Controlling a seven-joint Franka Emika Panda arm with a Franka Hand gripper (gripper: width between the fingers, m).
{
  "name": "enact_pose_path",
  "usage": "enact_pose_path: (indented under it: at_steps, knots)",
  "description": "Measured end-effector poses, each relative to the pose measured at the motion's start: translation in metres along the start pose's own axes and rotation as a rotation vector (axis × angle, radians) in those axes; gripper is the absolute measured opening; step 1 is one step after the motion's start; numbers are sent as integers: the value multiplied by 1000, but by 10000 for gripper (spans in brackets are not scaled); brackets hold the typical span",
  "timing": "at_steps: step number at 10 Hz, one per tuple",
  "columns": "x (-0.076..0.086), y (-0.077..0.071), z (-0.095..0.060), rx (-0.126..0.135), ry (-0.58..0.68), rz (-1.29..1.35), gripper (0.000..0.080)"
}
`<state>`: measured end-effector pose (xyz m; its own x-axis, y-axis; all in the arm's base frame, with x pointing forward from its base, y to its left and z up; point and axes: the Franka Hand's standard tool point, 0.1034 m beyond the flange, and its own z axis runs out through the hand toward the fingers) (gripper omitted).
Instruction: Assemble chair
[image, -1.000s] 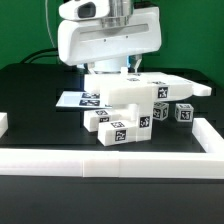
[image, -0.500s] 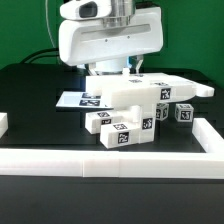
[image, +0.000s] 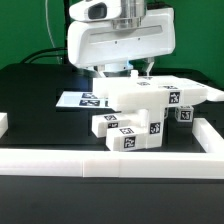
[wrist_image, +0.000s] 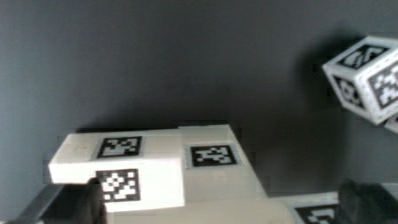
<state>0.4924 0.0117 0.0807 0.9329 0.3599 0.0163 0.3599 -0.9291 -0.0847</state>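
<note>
chair parts (image: 140, 108): matte white, black-and-white square tags | table (image: 30, 92): black | border wall (image: 110, 162): white | marker board (image: 72, 98): white, black-and-white tags | robot arm (image: 120, 45): white | wrist view, block (wrist_image: 151, 160): white, square tags, black table behind

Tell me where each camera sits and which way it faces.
Exterior view: low, off the arm, outside the white border wall, facing across the black table at the chair parts; the robot's white wrist and gripper show above them.
Wrist view: on the wrist, facing down at a tagged chair block; two dark fingertips show.
Shared: the white tagged chair parts on the black table.
</note>
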Motion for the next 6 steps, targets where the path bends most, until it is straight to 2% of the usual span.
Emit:
enact_pose_path:
  at_steps: [4, 6]
  knots:
    - [28, 12, -2, -5, 8, 9, 649]
    - [33, 9, -2, -5, 8, 39, 649]
